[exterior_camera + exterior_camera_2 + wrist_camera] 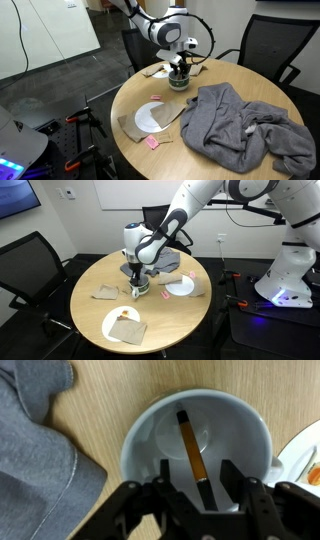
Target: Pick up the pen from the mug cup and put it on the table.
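The gripper (180, 68) hangs just over the mug cup (179, 83), near a grey cloth (245, 125)

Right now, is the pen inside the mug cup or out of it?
Inside. In the wrist view the pen lies against the pale inside of the mug cup; the open tool straddles it.

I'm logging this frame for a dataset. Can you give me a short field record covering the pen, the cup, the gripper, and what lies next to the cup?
pen: lies slanted inside the cup, not gripped
mug cup: upright on the table, pale inside
gripper: open, over the cup's opening, one finger on each side of the pen
beside cup: grey cloth on one side, edge of a white plate on the other
task stage: pen not yet lifted
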You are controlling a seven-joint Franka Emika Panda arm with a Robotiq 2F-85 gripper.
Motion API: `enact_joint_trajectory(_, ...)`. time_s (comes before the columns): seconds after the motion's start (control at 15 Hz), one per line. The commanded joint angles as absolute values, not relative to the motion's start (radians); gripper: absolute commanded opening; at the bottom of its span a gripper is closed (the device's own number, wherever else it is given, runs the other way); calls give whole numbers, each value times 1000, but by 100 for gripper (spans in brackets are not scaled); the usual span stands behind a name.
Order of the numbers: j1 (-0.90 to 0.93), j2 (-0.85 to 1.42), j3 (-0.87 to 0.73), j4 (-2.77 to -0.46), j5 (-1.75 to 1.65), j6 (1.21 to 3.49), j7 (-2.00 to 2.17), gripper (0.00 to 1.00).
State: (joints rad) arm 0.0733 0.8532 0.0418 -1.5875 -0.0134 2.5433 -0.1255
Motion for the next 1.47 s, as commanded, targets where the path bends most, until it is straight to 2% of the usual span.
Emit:
enact_joint_trajectory(0.0, 86, 894, 31, -1520, -36, 2505, -91, 53)
enact_joint_trajectory(0.13, 87, 910, 30, -1501, -37, 2498, -90, 29)
enact_joint_trajectory(0.4, 86, 935, 31, -1475, -37, 2490, -91, 0)
enact_joint_trajectory(0.6, 86, 925, 33, -1480, -36, 2493, -92, 4)
enact_joint_trajectory(0.87, 92, 874, 36, -1531, -38, 2515, -91, 4)
enact_joint_trajectory(1.4, 137, 653, 20, -1709, -92, 2543, -69, 4)
